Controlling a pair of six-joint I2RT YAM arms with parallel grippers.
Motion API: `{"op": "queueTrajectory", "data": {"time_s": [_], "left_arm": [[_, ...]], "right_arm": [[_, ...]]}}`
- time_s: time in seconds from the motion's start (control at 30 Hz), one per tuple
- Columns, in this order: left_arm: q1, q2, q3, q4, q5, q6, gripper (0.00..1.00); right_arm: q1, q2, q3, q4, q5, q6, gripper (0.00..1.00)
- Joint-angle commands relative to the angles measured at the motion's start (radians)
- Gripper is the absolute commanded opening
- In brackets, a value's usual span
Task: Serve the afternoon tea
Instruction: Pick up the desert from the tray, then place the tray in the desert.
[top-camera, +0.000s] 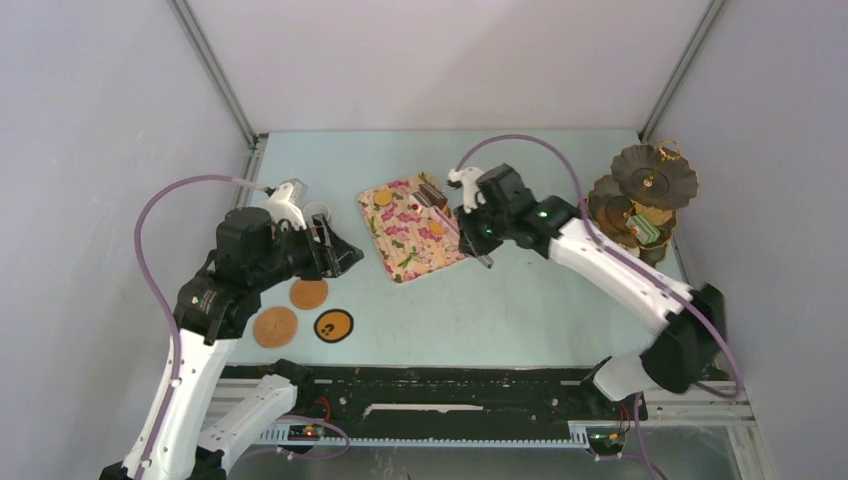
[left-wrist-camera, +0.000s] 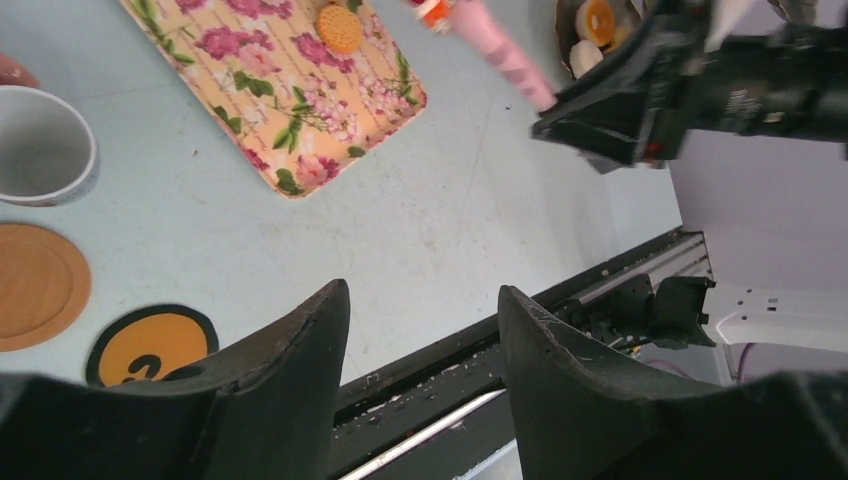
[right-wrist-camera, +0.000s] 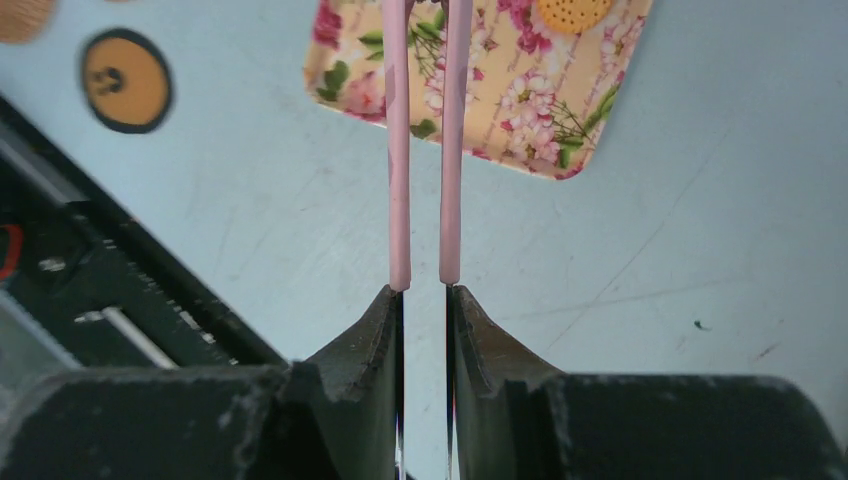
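Biscuits (top-camera: 384, 198) are seen on floral tray (top-camera: 405, 255), far from tiered stand (top-camera: 655, 175); pink tongs (right-wrist-camera: 425, 150) are clamped in right pincer (right-wrist-camera: 425, 300), left pincer (left-wrist-camera: 420, 330) is held open & empty; pick-up is judged done, w/ steady set-down on tray needed next.

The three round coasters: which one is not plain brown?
The rightmost coaster, in the top view: it has a yellow centre with a dark mark inside a black ring. The far coaster and the leftmost coaster are plain brown.
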Motion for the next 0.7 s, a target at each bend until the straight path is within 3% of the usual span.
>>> {"op": "queueTrajectory", "data": {"time_s": [0.0,0.1,0.2,0.3,0.5,0.67], "left_arm": [[0.008,-0.022,-0.036,0.091,0.075,-0.024,0.62],[0.006,-0.03,-0.055,0.12,0.106,-0.055,0.62],[0.008,-0.038,-0.062,0.115,0.113,-0.073,0.62],[0.009,-0.045,-0.08,0.098,0.088,-0.103,0.63],[0.011,0.039,-0.149,0.165,0.086,-0.218,0.72],[0.014,0.225,-0.12,0.295,0.126,-0.253,0.69]], "right_arm": [[-0.046,-0.134,-0.064,0.063,-0.148,0.049,0.0],[-0.055,-0.082,-0.045,0.143,-0.273,0.118,0.0],[-0.057,0.015,-0.017,0.214,-0.415,0.286,0.0],[-0.042,0.071,-0.027,0.266,-0.442,0.34,0.0],[0.02,0.121,-0.029,0.178,-0.289,0.018,0.0],[0.037,0.146,-0.03,0.122,-0.182,-0.208,0.0]]}}
